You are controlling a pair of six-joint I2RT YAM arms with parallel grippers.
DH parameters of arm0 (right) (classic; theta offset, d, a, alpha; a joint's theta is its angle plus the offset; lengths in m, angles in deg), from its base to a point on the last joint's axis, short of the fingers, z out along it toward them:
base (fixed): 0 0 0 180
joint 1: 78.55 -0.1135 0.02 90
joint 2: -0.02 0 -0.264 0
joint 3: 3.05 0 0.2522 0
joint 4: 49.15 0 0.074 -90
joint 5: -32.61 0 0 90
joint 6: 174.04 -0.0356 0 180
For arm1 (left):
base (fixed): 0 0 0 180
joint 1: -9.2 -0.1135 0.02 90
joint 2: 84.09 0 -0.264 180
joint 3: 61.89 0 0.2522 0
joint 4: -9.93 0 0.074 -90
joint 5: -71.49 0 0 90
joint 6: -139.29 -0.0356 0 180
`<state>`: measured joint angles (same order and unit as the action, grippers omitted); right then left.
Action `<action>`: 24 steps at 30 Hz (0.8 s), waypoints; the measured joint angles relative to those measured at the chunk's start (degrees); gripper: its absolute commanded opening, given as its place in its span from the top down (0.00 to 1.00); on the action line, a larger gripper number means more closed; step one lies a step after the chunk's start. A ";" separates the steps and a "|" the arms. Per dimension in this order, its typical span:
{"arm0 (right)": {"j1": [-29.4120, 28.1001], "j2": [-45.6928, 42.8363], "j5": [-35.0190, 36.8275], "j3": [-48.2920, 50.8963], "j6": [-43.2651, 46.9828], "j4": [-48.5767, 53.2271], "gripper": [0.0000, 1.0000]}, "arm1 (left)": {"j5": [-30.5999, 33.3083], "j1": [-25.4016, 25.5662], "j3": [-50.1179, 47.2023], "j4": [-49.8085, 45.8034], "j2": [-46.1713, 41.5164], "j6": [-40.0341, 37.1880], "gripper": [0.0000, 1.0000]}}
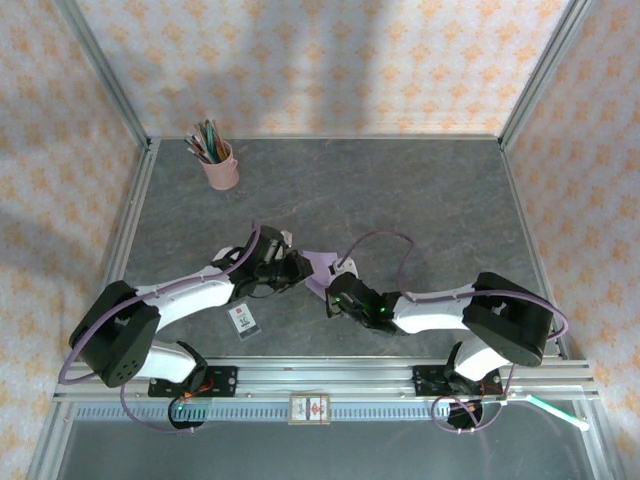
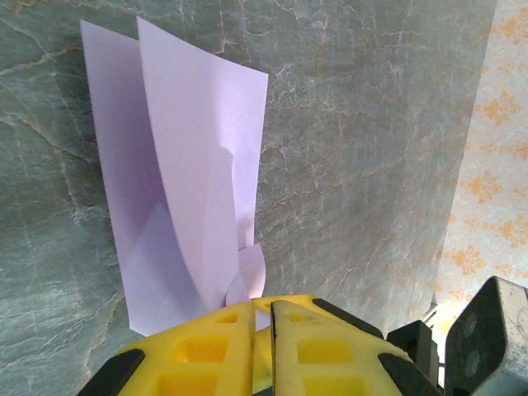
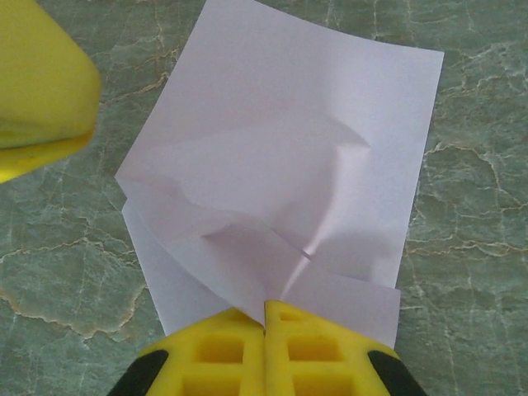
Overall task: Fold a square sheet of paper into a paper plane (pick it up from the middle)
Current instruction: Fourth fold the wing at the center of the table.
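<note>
Top view: the sheet of paper (image 1: 322, 268) sits near the table (image 1: 430, 200) ctr, partly folded and lifted, w/ both claws meeting at it. L gripper (image 1: 296, 268) is at its 9 o'clock, R gripper (image 1: 338, 296) at its 5 o'clock.

R wrist cam: R gripper (image 3: 265, 307) has its yellow fingers pressed together on the sheet's (image 3: 289, 148) near edge, so the paper is pinched. The sheet is creased and buckled, 2 layers showing at 7 o'clock. A yellow L finger (image 3: 41, 74) sits at 10 o'clock, just beside the sheet.

L wrist cam: L gripper (image 2: 262, 304) is narrow, a thin slit only. The sheet (image 2: 198, 165) stands doubled over and reaches the tips; can't tell if it's gripped.

Pink cup (image 1: 221, 168) of pens (image 1: 207, 138) is at 11 o'clock from the sheet, well apart. White card (image 1: 243, 319) lies at 8 o'clock, near the L arm.
</note>
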<state>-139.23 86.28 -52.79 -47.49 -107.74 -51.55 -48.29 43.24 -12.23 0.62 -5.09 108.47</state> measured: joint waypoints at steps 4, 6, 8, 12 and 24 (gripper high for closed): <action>0.15 -0.02 -0.61 0.72 -0.79 -1.25 0.93 | 0.00 0.00 -1.40 1.05 0.00 0.66 0.85; 0.15 -0.31 -0.61 1.31 -0.96 -1.92 0.93 | 0.04 0.00 -2.05 1.40 -0.02 0.81 0.85; 0.15 -0.96 -0.59 2.08 -0.92 -2.32 0.92 | 0.07 0.00 -2.95 1.46 -0.37 0.81 0.84; 0.15 -2.69 -0.55 3.45 -0.04 -2.71 0.93 | 0.35 0.00 -4.74 1.55 -1.95 0.68 0.76; 0.15 -3.96 -0.48 4.22 2.99 -2.80 0.93 | 1.36 -3.08 -0.42 2.05 2.12 -2.47 0.61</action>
<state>-139.08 82.32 -53.27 -43.27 -104.75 -54.35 -46.93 40.16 -12.64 2.68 -2.97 106.00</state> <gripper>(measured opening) 0.068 0.377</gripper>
